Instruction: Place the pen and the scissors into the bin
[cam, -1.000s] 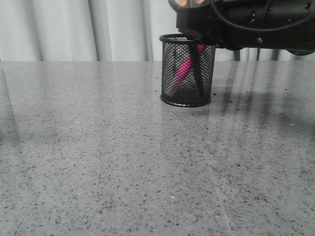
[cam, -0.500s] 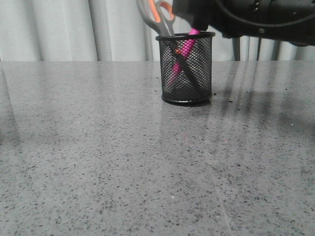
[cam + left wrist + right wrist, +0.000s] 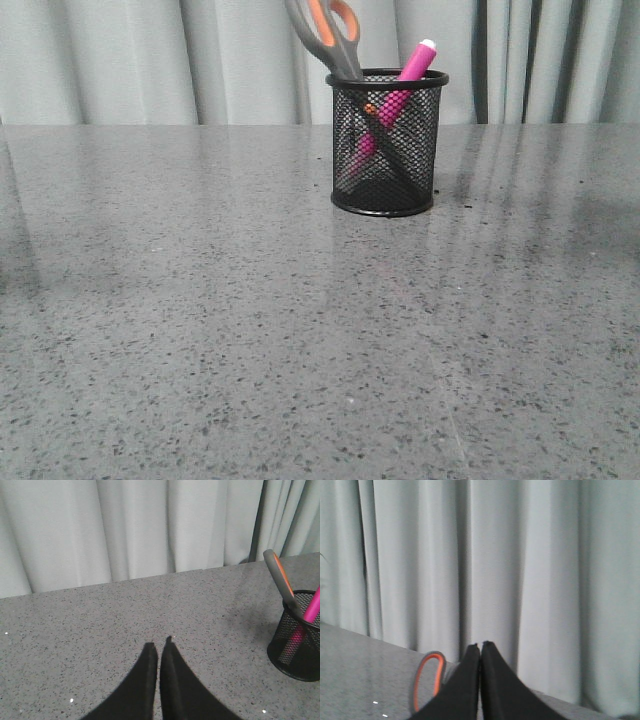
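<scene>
Beginning at the left, the left tool (image 3: 159, 647) is being seen from its own wrist camera with its two dark fingers pressed together, tip to tip, nothing being held between them; it is being kept above the speckled grey bench (image 3: 200, 300), well apart from the bin (image 3: 386, 140). Moving toward the middle of the front view, the bin is being shown standing upright on the bench in front of the pale curtain (image 3: 120, 60). Inside it the scissors (image 3: 330, 35) are being carried blades down, the grey and orange handles leaning out over the rim toward the left, while the pen (image 3: 405, 80) is being propped the other way, its white end sticking out above the rim toward the right, so that the two are crossing within the mesh. Further right, the right tool (image 3: 480, 647) is being seen only from its wrist camera, its fingers likewise closed on each other and empty, raised with an orange scissor loop just beside and below it. Neither arm is being shown in the front view. Judged from this, both items are being held by the bin alone and the task is being read as complete, with nothing left to place.
</scene>
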Controlling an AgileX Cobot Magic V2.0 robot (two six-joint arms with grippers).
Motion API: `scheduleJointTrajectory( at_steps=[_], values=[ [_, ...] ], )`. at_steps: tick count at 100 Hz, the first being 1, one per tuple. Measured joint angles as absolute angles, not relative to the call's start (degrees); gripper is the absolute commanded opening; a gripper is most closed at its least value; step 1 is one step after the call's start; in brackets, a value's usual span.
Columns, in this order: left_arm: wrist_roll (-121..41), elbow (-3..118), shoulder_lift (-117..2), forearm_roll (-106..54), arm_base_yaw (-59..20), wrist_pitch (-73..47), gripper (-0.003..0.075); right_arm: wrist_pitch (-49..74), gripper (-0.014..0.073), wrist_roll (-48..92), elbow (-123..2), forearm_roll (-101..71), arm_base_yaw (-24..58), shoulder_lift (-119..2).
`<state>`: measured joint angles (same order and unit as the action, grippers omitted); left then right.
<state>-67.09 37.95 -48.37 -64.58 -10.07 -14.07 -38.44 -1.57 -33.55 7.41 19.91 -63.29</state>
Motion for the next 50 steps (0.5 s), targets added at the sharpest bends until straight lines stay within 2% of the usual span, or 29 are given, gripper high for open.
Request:
scheduleJointTrajectory(
  at_steps=[26, 50],
  values=[
    [-67.1, 34.2, -41.8, -64.8, -10.1, -7.6, -0.0019, -16.6, -0.0075, 5.1, -33.0, 7.3, 13.7, -42.5],
    [-67.1, 23.4, -25.4, -65.4, -10.1, 0.7, -0.0019, -3.7, -0.0075, 5.4, -25.1, 7.8, 9.6, -20.9]
  ],
)
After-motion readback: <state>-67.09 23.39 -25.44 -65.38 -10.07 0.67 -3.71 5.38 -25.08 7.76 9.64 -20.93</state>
